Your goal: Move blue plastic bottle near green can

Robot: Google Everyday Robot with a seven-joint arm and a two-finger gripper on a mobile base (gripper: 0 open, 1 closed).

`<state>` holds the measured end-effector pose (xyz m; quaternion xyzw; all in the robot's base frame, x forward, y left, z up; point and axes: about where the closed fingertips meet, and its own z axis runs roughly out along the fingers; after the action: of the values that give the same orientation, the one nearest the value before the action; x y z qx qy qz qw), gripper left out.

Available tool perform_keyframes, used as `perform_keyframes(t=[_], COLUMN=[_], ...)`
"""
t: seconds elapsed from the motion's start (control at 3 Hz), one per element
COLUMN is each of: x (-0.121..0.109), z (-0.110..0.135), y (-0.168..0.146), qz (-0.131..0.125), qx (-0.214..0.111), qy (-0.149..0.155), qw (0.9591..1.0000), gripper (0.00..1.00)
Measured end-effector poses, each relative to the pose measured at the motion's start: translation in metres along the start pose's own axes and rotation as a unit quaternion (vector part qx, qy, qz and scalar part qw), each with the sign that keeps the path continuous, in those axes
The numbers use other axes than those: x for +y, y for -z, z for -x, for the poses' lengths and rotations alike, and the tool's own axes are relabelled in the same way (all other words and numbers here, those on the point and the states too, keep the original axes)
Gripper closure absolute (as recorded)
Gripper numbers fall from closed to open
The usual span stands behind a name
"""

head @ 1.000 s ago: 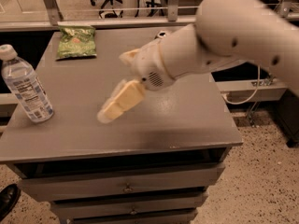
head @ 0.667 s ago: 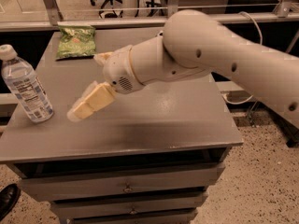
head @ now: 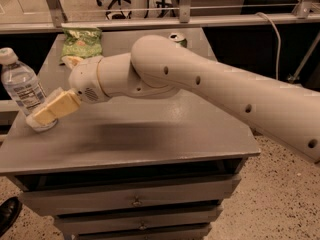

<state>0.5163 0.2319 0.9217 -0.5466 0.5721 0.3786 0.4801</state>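
Bottle [head: 22, 86] stands upright at the bench's left edge, toward the near corner. The gripper [head: 42, 115] lies against its base, and the jaws are released. Expect thin, slick plastic that dents under pressure and tips easily, so take it around the mid body, at the label. The can [head: 176, 38] sits at the far edge, partly behind the arm. A chip bag [head: 82, 43] lies near the far-left corner. The bench [head: 165, 139] top looks flat and smooth, with open room between.

Upright blue plastic bottle [head: 22, 86] far left, hand [head: 42, 115] at its base, green can [head: 177, 38] far back, well apart.
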Motion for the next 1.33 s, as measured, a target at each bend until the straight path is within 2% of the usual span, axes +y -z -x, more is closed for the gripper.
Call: perform_keyframes(t=[0.67,1.0,1.33], x=[0.004,0.003,-0.005], z=[0.004,0.001,-0.001], y=[-0.043,-0.046,-0.034], qz=[0.003,-0.002,-0.021], qx=[-0.045,-0.051,-0.058], qy=[-0.008,-0.018,-0.03], qw=[0.999,0.9985,0.9977], gripper=[0.03,0.25,0.56])
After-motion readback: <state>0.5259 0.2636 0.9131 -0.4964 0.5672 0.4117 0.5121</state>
